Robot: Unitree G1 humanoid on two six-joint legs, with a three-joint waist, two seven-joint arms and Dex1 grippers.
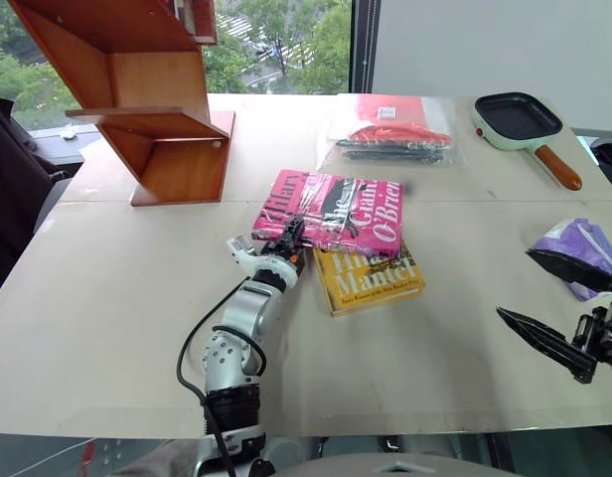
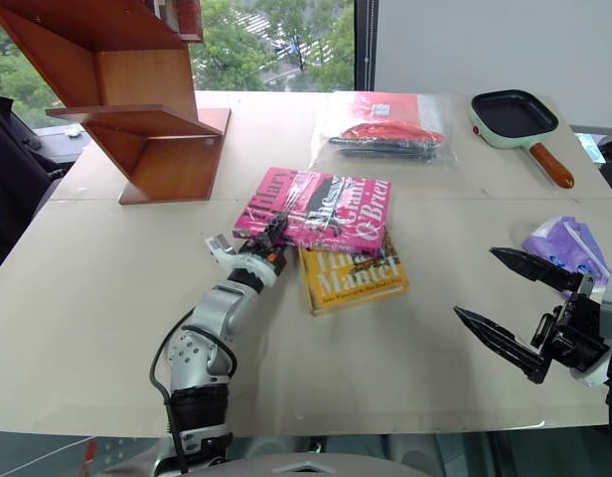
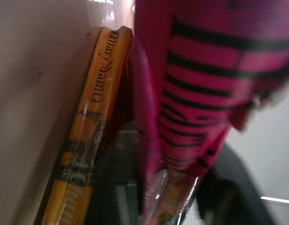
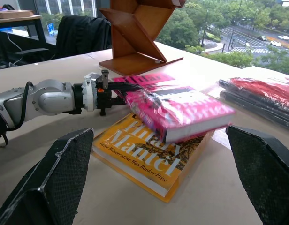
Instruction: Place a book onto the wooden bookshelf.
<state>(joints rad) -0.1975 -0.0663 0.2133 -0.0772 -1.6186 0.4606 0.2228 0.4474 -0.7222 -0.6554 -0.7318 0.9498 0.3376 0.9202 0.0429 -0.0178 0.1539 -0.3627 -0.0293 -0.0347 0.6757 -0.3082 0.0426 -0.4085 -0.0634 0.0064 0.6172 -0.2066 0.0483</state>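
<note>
Left gripper (image 1: pixel 291 236) clamping the near edge of the pink book (image 1: pixel 331 211), lying partly atop a yellow book (image 1: pixel 371 278) on the table (image 1: pixel 107 298), wooden bookshelf (image 1: pixel 147 89) standing well apart, right gripper (image 1: pixel 559 298) hovering with fingers spread.

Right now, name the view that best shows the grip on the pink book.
The right wrist view: the left pincer shut on the pink book at its edge. Both eye views show it from above; the left wrist view, close.
</note>
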